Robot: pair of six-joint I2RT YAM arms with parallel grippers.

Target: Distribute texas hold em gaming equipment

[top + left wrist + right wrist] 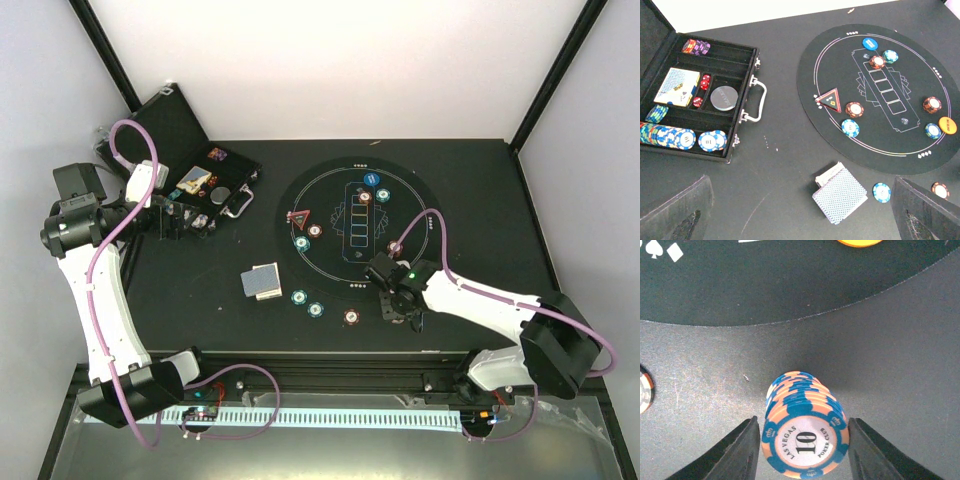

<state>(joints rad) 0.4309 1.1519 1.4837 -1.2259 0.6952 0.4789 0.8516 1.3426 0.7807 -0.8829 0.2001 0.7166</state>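
A stack of blue-and-orange poker chips [805, 440] stands on the bare table just off the round mat [765, 285]. My right gripper [802, 452] straddles it, open, with a thin gap between each finger [735, 455] and the stack. From above, the right gripper [398, 305] sits at the mat's near right edge. The left gripper [800, 215] hangs wide open and empty above the table, near the case [205, 185]. A deck of grey-blue-backed cards [840, 195] lies ahead of it. On the mat are several single chips, a red triangle marker [831, 99], a blue disc [870, 43] and an orange disc [947, 125].
The open black case [740, 135] at the back left holds rows of chips, a card deck, red dice and a grey disc. Loose chips lie near the mat's front edge: two teal ones [881, 192] and a brown-red one [351, 317]. A brown-red chip [644, 390] lies left of the stack.
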